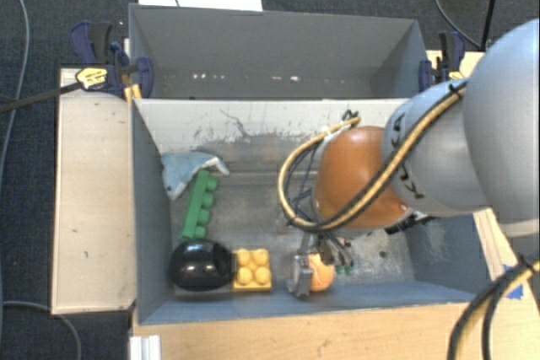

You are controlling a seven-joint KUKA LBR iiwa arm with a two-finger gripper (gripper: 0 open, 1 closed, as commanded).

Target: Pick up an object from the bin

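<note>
Down near the lower middle of the frame, the gripper [305, 281] sits low in the grey metal bin [278, 46], close to the front wall. A small, smooth, rounded orange object [323, 276] lies right against its right side, with a bit of green just beyond. Whether the gripper is clamped on that orange piece or merely beside it cannot be told from this angle. Above it bulges the arm's glossy orange dome cover [354, 177], ringed by looping yellow and black cables [291, 181]. To the left, along the front wall, a yellow plastic block with round studs [252, 268] touches a shiny black rounded object [201, 265]. A long green studded brick [199, 202] runs up from the black one toward a crumpled pale blue cloth [186, 167] at the bin's left. The bare floor is dull and scuffed.
</note>
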